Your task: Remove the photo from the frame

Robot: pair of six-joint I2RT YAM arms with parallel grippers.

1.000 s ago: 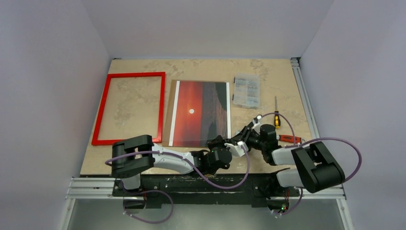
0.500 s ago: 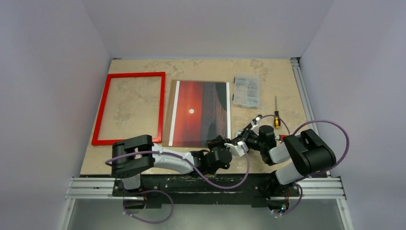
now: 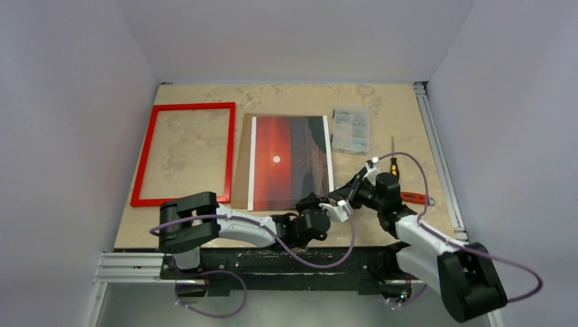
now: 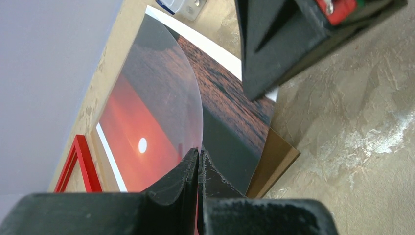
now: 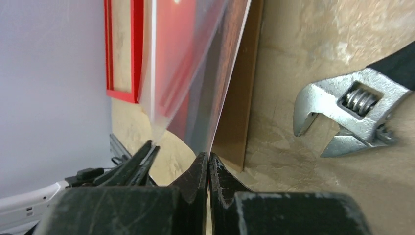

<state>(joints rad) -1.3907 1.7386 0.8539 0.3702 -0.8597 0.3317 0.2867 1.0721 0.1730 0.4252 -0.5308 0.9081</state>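
The left gripper is pinched tight on the near edge of a clear sheet, which bows up in a curve over the picture beneath it. The right gripper, just beside it, is closed as narrowly on the near edge of the photo itself, at the corner where the print meets its brown backing board.

We see the sunset print lying face up near the middle of the table, its near edge raised a little between the two grippers. The board shows as a thin brown margin along its side. The red frame lies flat just to the left of the photo, apart from it, with bare tabletop showing through its opening.

We judge the main step still under way, though the photo is already clear of the frame. What is in hand looks like the sorting of the loose stack: cover sheet in one grip, print in the other, board below. We think the next move calls for a slow, even parting of the two grips. The sheet should lift away without dragging the print, and the print should come off the board without a crease at the pinched corner.

A wrench, a screwdriver and a small plastic box lie to the right, well out of the way.
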